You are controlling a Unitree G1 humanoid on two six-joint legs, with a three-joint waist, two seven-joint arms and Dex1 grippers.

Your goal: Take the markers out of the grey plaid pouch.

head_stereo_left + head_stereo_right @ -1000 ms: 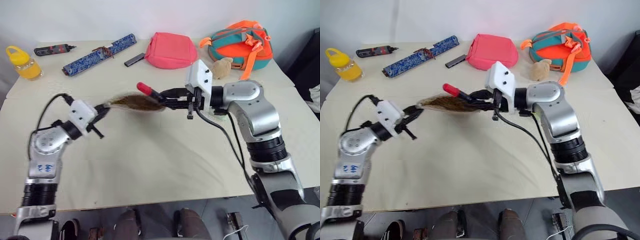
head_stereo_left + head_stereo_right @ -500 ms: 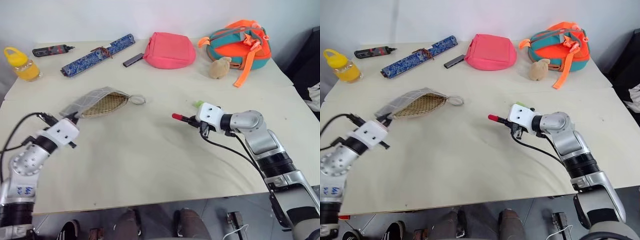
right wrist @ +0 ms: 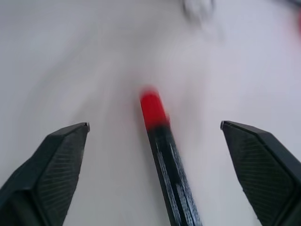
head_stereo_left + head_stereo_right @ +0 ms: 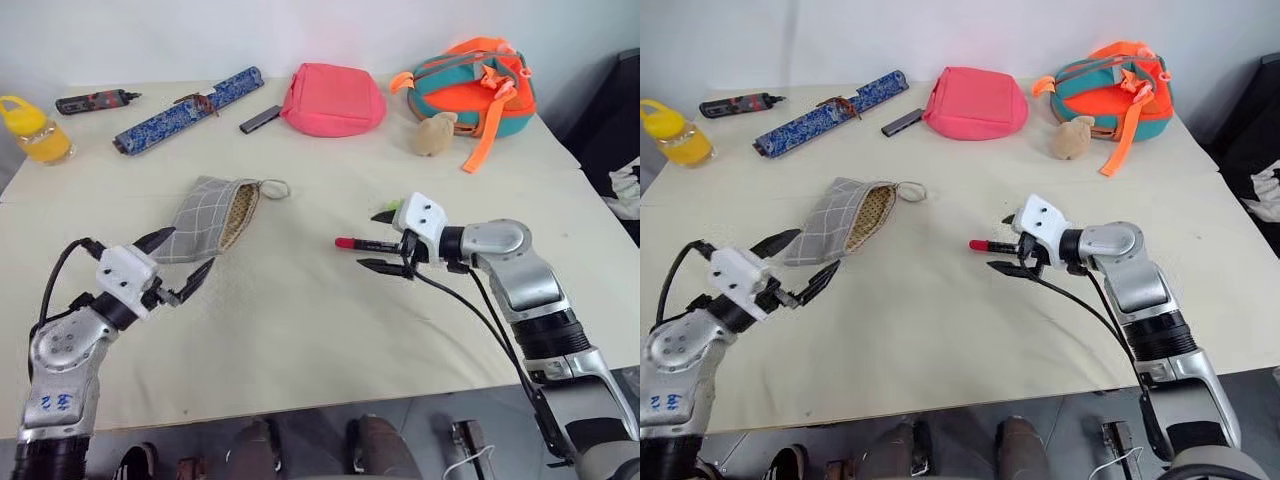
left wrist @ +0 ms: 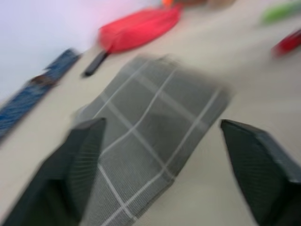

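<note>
Left gripper (image 4: pixel 178 268) had let go, fingers spread, and the grey plaid pouch (image 4: pixel 208 217) lay flat on the table (image 4: pixel 300 330) just beyond it. Right gripper (image 4: pixel 382 240) had also opened; the red-ended marker (image 4: pixel 352 242) lay released between its fingers, the green-ended marker (image 4: pixel 392 209) just behind, so both looked out.

Both grippers (image 4: pixel 180 264) (image 4: pixel 382 241) now gape; pouch (image 4: pixel 208 217) apparently released onto table (image 4: pixel 300 320).

Left gripper (image 4: pixel 172 267) spread wide, right gripper (image 4: pixel 381 241) spread wide
</note>
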